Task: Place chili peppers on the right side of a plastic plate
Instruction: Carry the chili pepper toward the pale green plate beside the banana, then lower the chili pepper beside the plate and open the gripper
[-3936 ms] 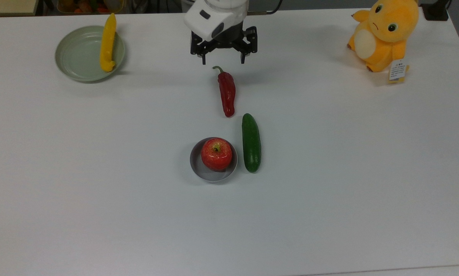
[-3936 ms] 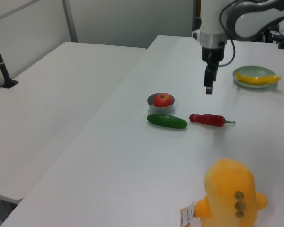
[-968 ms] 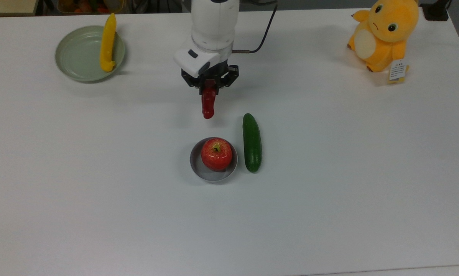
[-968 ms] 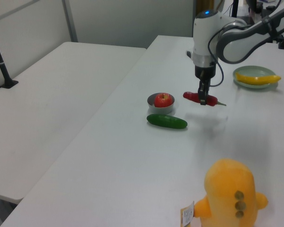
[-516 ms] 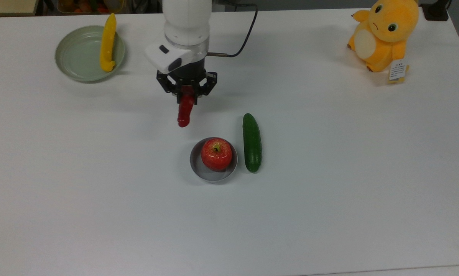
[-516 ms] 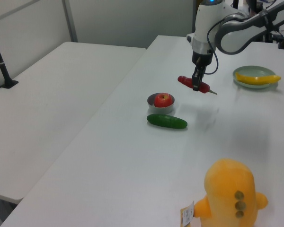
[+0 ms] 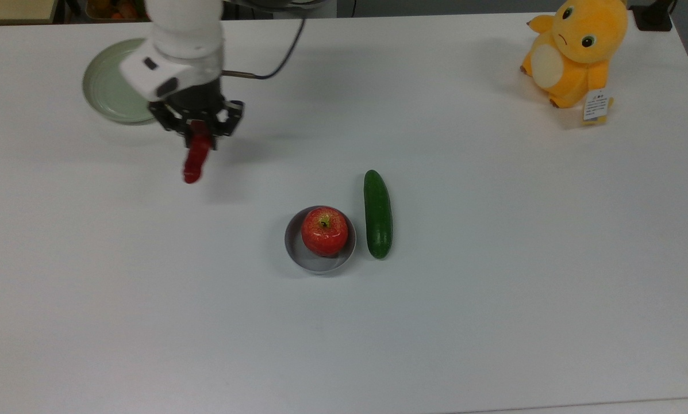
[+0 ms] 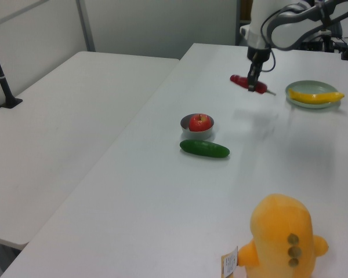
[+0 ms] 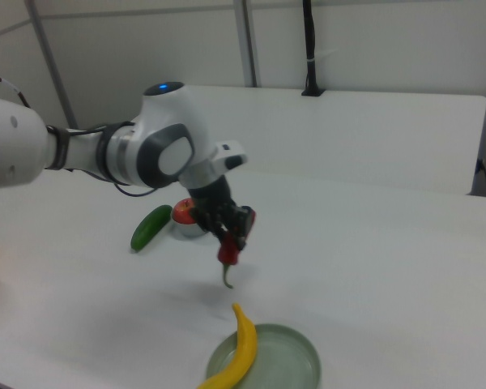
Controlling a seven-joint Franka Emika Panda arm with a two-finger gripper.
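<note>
My gripper [image 7: 198, 137] is shut on the dark red chili pepper [image 7: 193, 164] and holds it in the air above the table. In the top view the chili's tip points down the frame, and its stem end is hidden under the gripper. The pale green plastic plate [image 7: 103, 86] lies just up and left of the gripper in the top view, partly covered by the arm. In the right view the chili [image 9: 226, 254] hangs stem down, a short way behind the plate [image 9: 285, 362]. In the left view the gripper [image 8: 254, 84] carries the chili [image 8: 241, 80] to the left of the plate [image 8: 311, 89].
A long yellow banana [image 9: 240, 350] lies across the plate's edge. A red apple [image 7: 324, 230] sits in a small grey bowl [image 7: 293, 246] mid-table, with a green cucumber [image 7: 377, 213] beside it. An orange plush toy [image 7: 576, 52] stands at the top view's far right corner.
The gripper closed on the chili, lifted it off the table and has carried it toward the top view's left, close to the plate. The arm now covers the yellow banana in the top view.
</note>
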